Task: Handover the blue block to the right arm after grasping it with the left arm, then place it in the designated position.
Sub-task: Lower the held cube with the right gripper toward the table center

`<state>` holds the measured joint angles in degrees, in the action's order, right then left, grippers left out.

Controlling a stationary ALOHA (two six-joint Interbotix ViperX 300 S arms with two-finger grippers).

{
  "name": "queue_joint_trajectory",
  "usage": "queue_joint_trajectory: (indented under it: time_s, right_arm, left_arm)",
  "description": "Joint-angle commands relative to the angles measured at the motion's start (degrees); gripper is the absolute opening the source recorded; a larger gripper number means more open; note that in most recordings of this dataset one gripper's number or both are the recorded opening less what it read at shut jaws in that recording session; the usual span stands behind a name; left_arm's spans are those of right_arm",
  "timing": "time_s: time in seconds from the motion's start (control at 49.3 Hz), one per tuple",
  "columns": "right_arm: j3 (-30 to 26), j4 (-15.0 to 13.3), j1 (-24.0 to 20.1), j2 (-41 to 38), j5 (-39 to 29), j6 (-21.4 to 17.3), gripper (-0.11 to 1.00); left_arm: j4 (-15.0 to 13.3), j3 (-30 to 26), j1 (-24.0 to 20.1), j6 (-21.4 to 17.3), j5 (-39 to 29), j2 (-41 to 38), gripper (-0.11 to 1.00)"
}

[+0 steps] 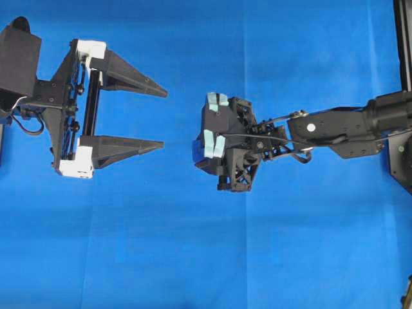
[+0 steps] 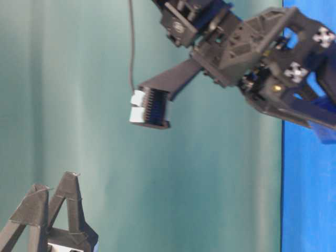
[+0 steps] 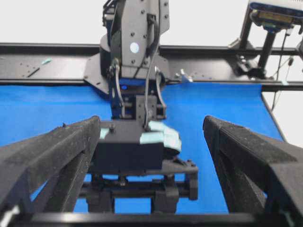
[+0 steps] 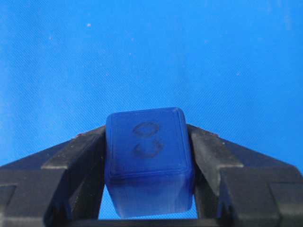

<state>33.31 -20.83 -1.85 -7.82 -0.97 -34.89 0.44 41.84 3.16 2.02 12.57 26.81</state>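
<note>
We see the right gripper point(image 4: 149, 165) clamped on the blue block point(image 4: 147, 158) above the cloth point(image 1: 193, 257), apparently for placing; the left gripper point(image 1: 161, 119) waits, fingers spread.

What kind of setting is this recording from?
Likely a robotics lab bench: a blue cloth covers the table, two black arms face each other, and a perforated black metal frame edges the workspace.

Between the left tool point(image 1: 161, 119) and the right tool point(image 1: 201, 149) there is a wide free gap. The blue cloth point(image 1: 193, 257) lies bare around both, so only the two arms block each other.
</note>
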Motion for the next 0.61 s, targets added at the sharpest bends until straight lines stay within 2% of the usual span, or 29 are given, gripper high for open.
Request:
queue_joint_trajectory:
  time_s: [0.0,0.122,0.264,0.588]
  right_arm:
    - [-1.14,0.09,0.35,-0.35,2.11,-0.09,0.42]
    - [-1.23,0.35,0.7,-2.55,5.54,-0.09,0.42]
    - [-1.23,2.2,1.14,-5.36,8.53,-0.09,0.42]
    - [-1.23,2.99,1.23,-7.47,10.02,0.0,0.42]
  left_arm:
    - [0.09,-1.32,0.0,-0.09,0.35,0.44,0.93]
    - [0.09,-1.32,0.09,-0.09,0.35,0.35,0.93]
    - [0.09,-1.41,0.09,-0.09,0.26,0.35,0.93]
    - [0.09,-1.41,0.0,-0.18,0.26,0.35,0.93]
